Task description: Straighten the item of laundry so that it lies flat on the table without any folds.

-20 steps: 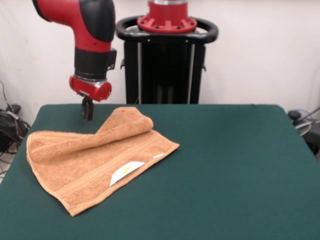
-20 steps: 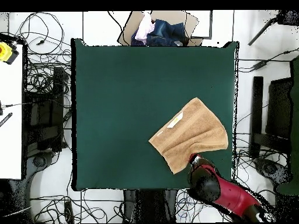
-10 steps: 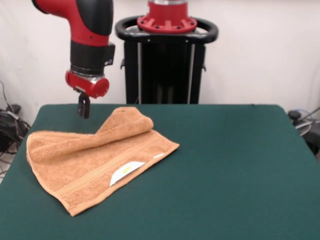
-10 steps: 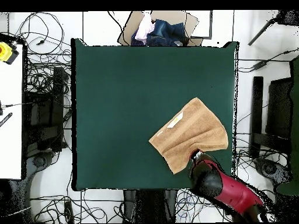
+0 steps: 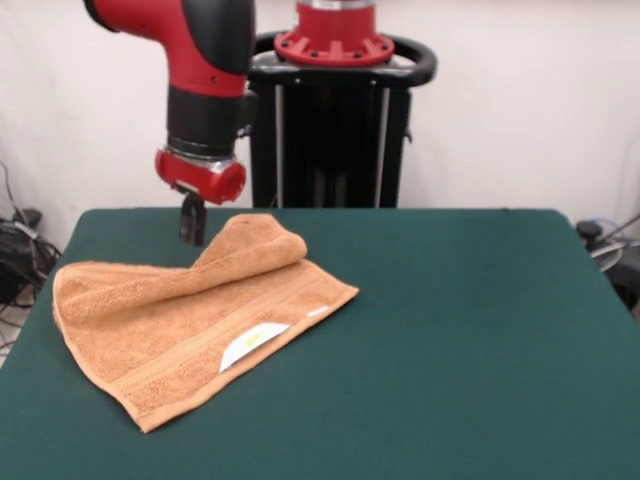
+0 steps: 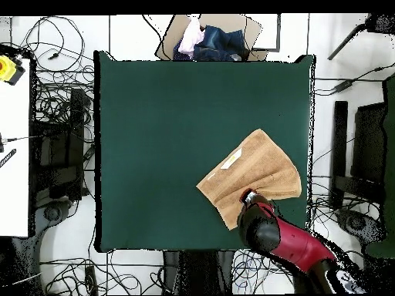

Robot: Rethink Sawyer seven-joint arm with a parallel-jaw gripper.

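Observation:
The orange-tan towel (image 5: 190, 310) lies on the left part of the green table (image 5: 450, 330). One corner is folded over on top, making a raised hump (image 5: 255, 240) at the towel's far edge. A white tag (image 5: 250, 346) shows near the front. My gripper (image 5: 191, 225) hangs just left of that hump, slightly above the table, its dark fingers close together with nothing seen between them. In the overhead view the towel (image 6: 251, 173) sits near the table's (image 6: 170, 131) right side, and the arm (image 6: 266, 231) covers part of its lower edge and hides the gripper.
A box of clothes (image 6: 208, 38) stands beyond the table's top edge in the overhead view. Cables cover the floor on both sides. A white desk (image 6: 11, 146) stands at the left.
The gripper has moved sideways toward the folded hump of the towel, after first rising a little. The towel has not moved.

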